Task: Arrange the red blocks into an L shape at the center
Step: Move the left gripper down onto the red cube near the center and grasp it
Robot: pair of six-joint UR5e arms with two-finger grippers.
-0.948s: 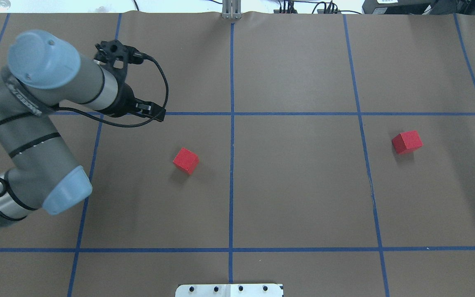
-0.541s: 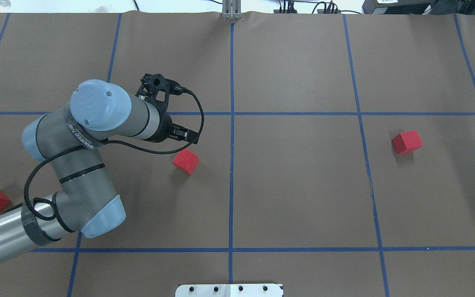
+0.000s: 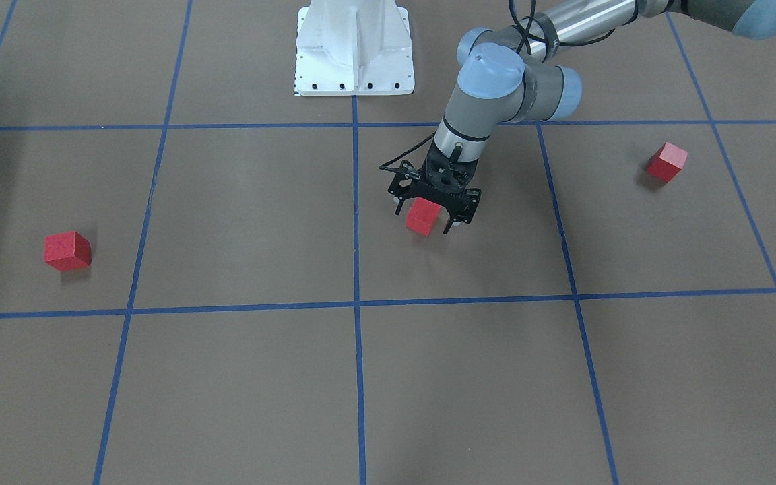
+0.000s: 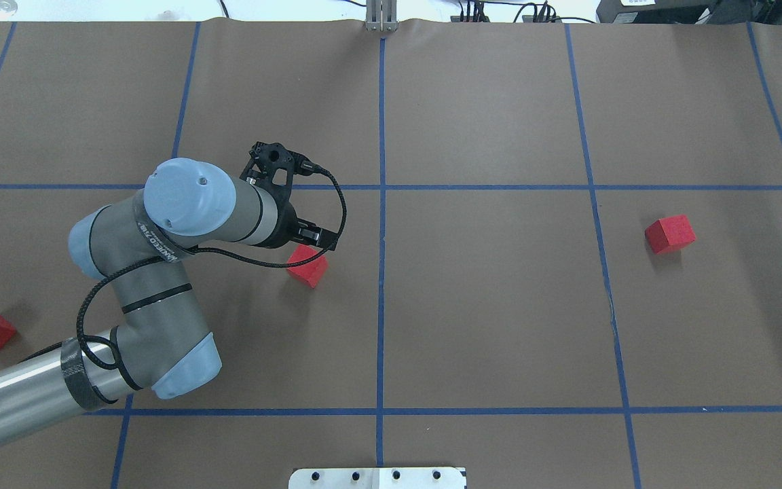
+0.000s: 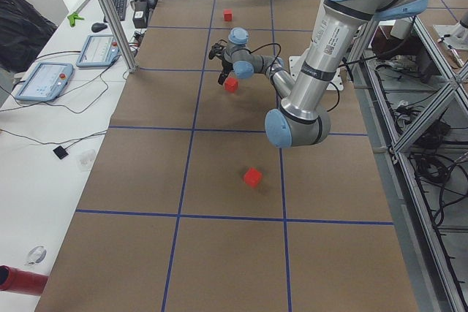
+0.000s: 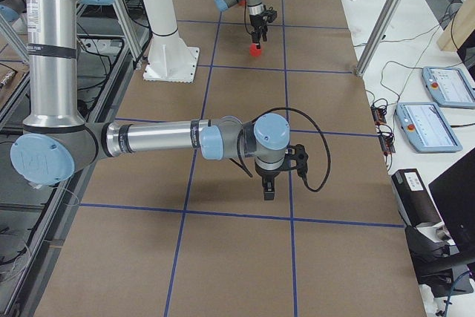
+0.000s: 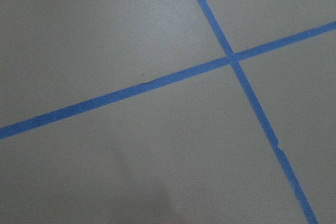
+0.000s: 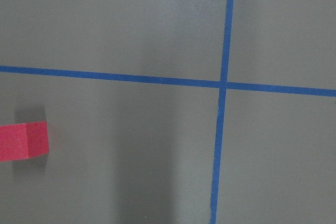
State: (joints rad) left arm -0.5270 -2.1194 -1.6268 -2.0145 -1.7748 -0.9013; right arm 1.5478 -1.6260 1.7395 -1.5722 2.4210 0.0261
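seeing the red blocks (image 3: 67, 250) well apart, we judge no l built; left claw (image 3: 424, 220), released, hangs over the mid-frame block (image 3: 422, 215).

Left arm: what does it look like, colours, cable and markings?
The left arm has grey cylindrical links, light-blue joint caps and a silver tube. A black cable loops to its black two-finger gripper. A black strap bears white lettering.
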